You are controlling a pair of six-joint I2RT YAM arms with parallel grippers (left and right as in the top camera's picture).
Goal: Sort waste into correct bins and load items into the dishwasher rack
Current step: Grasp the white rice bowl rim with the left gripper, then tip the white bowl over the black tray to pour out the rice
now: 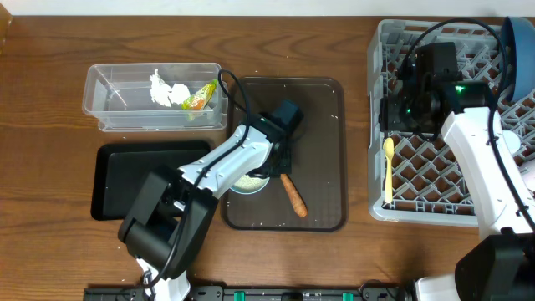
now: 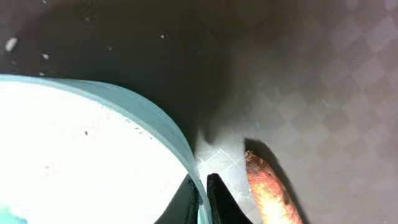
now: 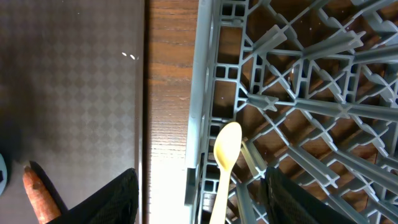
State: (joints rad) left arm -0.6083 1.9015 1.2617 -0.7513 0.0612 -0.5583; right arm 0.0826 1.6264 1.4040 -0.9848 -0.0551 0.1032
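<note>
A: Top view 1st. Where's the L claw?
B: The L claw [image 1: 267,171] is down on the brown tray [image 1: 322,109], at the light-blue cup [image 1: 248,182]. A carrot stick [image 1: 292,194] lies just beside the cup. The tissue [image 1: 167,89] & wrapper [image 1: 198,99] sit in the clear tub [image 1: 109,100]. The black tray [image 1: 125,180] is near it.
A: And the R claw?
B: The R claw [image 1: 401,109] hangs over the grey rack [image 1: 451,167], near the yellow spoon [image 1: 388,167]. The big blue bowl [image 1: 520,50] is in the rack's corner.
A: L wrist view?
B: Its fingers [image 2: 221,199] pinch the cup's rim tight, one inside, one outside. White stuff fills the cup, prob. rice.
A: R wrist view?
B: That claw is wide & holds nothing. The spoon lies in the rack under it.
A: So what step?
B: I think it's grabbing the cup. Nxt it needs a slow lift w/o tipping. Then the rice goes in a bin, maybe the black tray, b4 the cup goes in the rack.
</note>
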